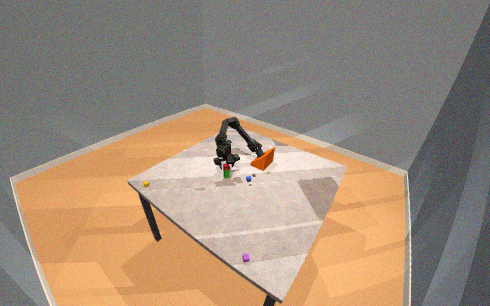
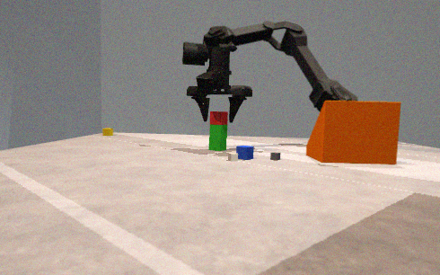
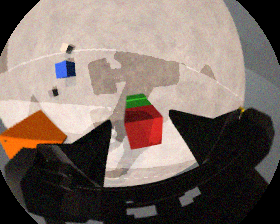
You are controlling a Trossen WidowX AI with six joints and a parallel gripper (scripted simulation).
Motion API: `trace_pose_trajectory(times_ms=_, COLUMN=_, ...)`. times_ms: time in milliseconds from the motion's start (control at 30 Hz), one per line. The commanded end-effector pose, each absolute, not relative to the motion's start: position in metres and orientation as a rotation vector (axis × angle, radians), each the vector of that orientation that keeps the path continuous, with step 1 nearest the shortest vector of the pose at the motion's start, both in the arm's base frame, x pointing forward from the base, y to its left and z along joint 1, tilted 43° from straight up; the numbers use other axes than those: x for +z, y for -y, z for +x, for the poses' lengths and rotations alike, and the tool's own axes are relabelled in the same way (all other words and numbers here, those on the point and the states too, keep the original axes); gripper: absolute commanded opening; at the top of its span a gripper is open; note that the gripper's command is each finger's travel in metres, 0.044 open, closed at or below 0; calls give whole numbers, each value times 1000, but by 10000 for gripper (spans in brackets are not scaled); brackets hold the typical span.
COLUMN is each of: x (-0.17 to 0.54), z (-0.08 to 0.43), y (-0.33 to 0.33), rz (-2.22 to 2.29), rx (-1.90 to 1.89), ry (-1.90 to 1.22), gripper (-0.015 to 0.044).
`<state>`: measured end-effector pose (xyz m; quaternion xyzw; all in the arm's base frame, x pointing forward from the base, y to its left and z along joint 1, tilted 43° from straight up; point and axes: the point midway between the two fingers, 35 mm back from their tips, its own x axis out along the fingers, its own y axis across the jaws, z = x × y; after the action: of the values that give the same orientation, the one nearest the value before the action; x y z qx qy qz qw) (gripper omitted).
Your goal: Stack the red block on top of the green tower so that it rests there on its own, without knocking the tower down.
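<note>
Two blocks stand stacked in the top view: the red block point(image 1: 226, 167) sits on the green tower point(image 1: 227, 174) at the far part of the table point(image 1: 253, 220), under the gripper point(image 1: 226, 161). A blue block point(image 1: 248, 178) lies to the right, an orange wedge point(image 1: 264, 159) farther right, a yellow block point(image 1: 146, 183) at the left edge, a purple block point(image 1: 245, 257) near.

From the exterior view, the gripper point(image 2: 218, 116) hangs with fingers point(image 2: 202, 107) spread wide, clear of both sides of the red block point(image 2: 218, 118) resting squarely on the green tower point(image 2: 217, 137).

At the wrist, the red block point(image 3: 144, 127) lies between parted fingers, green point(image 3: 138, 102) showing behind.
</note>
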<state>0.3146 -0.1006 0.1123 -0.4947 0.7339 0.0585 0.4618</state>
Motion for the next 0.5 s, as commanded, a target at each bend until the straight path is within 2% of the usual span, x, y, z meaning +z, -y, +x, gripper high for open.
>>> trace_pose_trajectory(times_ms=0, x=112, z=314, y=101, rz=-1217, rx=144, ry=-1806, gripper=440)
trace_pose_trajectory(times_ms=467, x=112, z=314, y=101, rz=-1217, rx=144, ry=-1806, gripper=440)
